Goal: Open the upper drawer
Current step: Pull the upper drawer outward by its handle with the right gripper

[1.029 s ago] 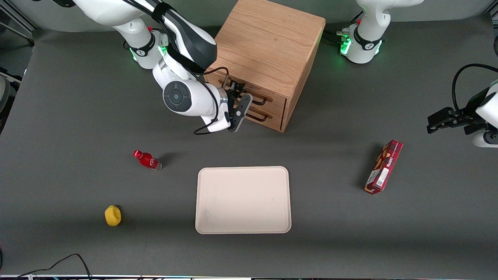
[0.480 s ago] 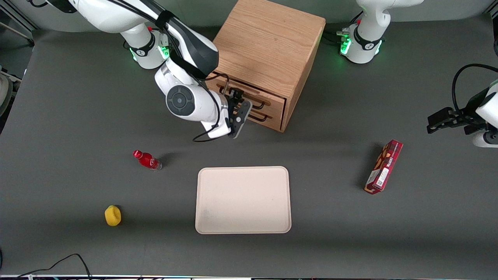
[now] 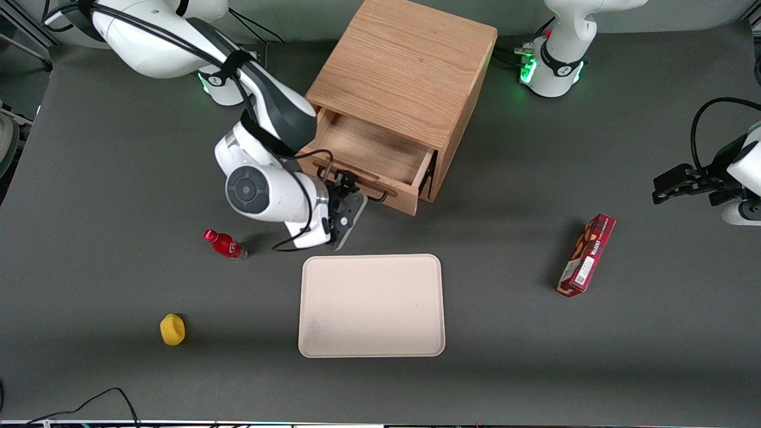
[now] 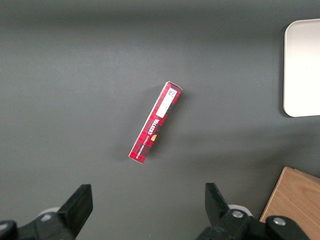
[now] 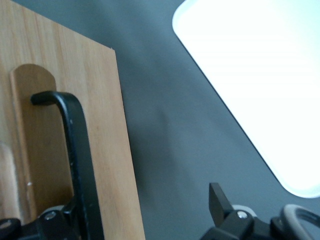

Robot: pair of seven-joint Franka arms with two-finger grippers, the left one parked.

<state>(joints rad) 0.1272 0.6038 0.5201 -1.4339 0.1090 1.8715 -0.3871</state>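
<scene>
The oak cabinet (image 3: 404,65) stands at the table's back. Its upper drawer (image 3: 371,142) is pulled out toward the front camera, and its bare wooden inside shows. The black wire handle (image 3: 380,195) runs along the drawer front. My right gripper (image 3: 346,180) is at the handle's end toward the working arm. In the right wrist view the gripper (image 5: 145,205) is open. One finger lies against the handle (image 5: 75,150) on the drawer front (image 5: 107,150), the other stands apart over the grey table. The bottom drawer is hidden under the upper one.
A cream tray (image 3: 371,306) lies just nearer the front camera than the gripper, and shows in the right wrist view (image 5: 260,75). A red bottle (image 3: 225,244) and a yellow object (image 3: 172,329) lie toward the working arm's end. A red box (image 3: 587,254) lies toward the parked arm's end.
The upper drawer has slid out of the cabinet toward the front camera. My gripper and wrist moved the same way with the handle, closer to the tray.
</scene>
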